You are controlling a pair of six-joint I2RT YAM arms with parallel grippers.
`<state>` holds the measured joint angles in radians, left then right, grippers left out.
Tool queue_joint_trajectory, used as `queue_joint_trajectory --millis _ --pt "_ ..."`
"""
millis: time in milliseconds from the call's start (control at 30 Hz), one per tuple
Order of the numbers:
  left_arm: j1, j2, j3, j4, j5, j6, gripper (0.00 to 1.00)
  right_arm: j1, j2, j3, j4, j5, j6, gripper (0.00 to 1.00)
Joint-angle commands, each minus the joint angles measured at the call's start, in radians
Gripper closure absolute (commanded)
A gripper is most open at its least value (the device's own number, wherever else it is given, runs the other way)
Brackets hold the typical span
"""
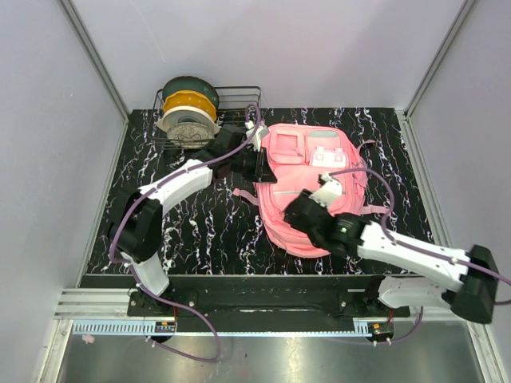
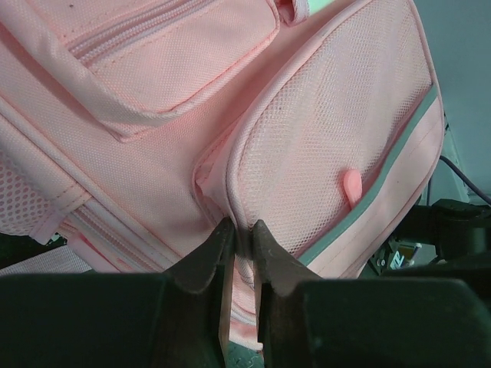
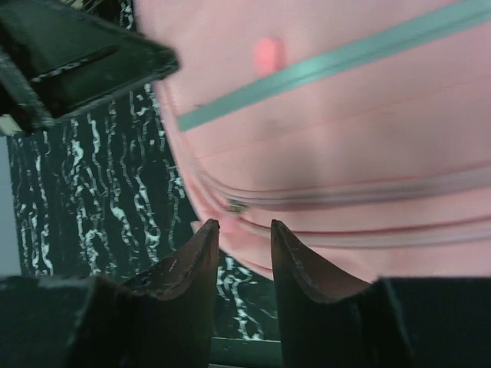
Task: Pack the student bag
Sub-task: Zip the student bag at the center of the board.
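Packing looks barely begun: your bag's zips look closed.
On the table (image 1: 200, 227) the student bag (image 1: 307, 179) lies flat. Behind its left corner, a wire basket (image 1: 239, 97) holds dishes (image 1: 188, 112). Your left gripper (image 2: 242, 230) pinches the bag's left edge. Your right gripper (image 3: 244, 230), jaws slightly parted by the zip at the bag's near edge, holds nothing.
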<state>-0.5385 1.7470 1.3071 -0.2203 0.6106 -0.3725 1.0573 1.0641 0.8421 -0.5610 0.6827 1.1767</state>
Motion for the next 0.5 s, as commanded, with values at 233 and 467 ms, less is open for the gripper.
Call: queue_joint_trajectory --millis 233,467 --pt "-0.025 -0.089 0.031 0.019 -0.023 0.012 1.00 0.032 0.289 0.187 0.047 -0.086 0.175 0.56" --pt "-0.025 -0.083 0.046 0.013 -0.017 0.014 1.00 0.044 0.335 0.219 -0.072 -0.057 0.300 0.55"
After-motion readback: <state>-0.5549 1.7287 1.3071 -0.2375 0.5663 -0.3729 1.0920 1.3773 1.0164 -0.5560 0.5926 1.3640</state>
